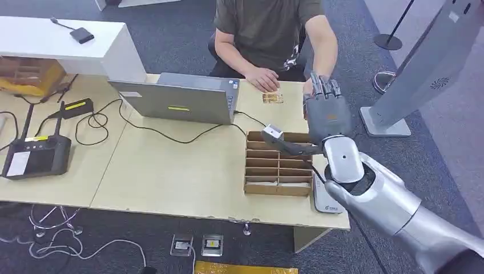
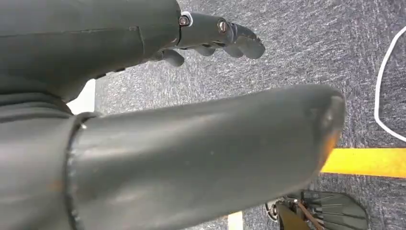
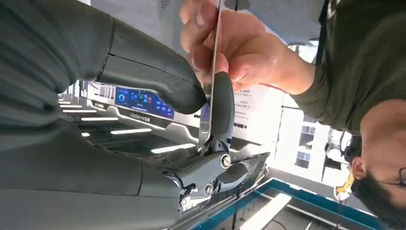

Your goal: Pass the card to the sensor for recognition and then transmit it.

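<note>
The hand-over step looks under way: beyond the divided cardboard tray (image 1: 278,165), the right hand (image 1: 325,111) pinches the card (image 3: 214,67) while a person's hand (image 3: 239,52) grasps it, so next comes releasing; the left hand (image 2: 215,36) hangs empty, fingers apart.

Tan table (image 1: 171,171), brown cardboard tray (image 1: 278,171) (slotted), silver laptop (image 1: 177,103), dk-grey carpet (image 1: 171,34)

There's one laptop (image 1: 181,101) on the tabletop (image 1: 165,177), one cardboard divider box (image 1: 278,164), one black controller (image 1: 35,157) off to the side, two cards (image 3: 213,72), and one person (image 1: 268,34) sitting across.
</note>
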You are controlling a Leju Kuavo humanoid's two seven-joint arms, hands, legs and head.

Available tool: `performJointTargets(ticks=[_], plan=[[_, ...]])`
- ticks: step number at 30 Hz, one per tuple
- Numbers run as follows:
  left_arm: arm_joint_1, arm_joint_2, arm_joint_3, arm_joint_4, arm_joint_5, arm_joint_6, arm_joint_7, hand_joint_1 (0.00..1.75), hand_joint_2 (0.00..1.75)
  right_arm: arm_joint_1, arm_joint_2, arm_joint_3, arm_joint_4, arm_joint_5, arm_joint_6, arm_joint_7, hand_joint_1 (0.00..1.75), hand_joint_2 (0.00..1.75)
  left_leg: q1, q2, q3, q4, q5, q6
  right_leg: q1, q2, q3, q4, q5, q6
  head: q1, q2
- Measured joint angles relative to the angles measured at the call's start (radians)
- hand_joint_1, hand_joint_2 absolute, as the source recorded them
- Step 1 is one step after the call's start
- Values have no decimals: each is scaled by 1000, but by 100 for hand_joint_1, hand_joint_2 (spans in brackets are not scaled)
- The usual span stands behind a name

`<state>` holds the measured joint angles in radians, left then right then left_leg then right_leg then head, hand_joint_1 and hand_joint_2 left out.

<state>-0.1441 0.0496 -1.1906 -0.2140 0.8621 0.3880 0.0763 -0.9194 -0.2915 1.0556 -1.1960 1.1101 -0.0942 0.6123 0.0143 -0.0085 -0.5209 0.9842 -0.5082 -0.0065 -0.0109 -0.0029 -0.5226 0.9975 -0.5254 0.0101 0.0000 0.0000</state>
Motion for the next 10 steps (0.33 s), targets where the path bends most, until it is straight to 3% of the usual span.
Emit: performJointTargets(ticks=[1, 10], plan=[[0, 0, 0, 0, 2, 0, 0, 0, 0, -1, 2, 2, 3, 0, 0, 2, 0, 0, 0, 0, 0, 0, 0, 0, 0, 0, 0, 0, 0, 0, 0, 0], [0, 0, 0, 0, 8, 1, 0, 0, 0, -11, 15, 36, 29, 23, -8, -4, 0, 0, 0, 0, 0, 0, 0, 0, 0, 0, 0, 0, 0, 0, 0, 0]])
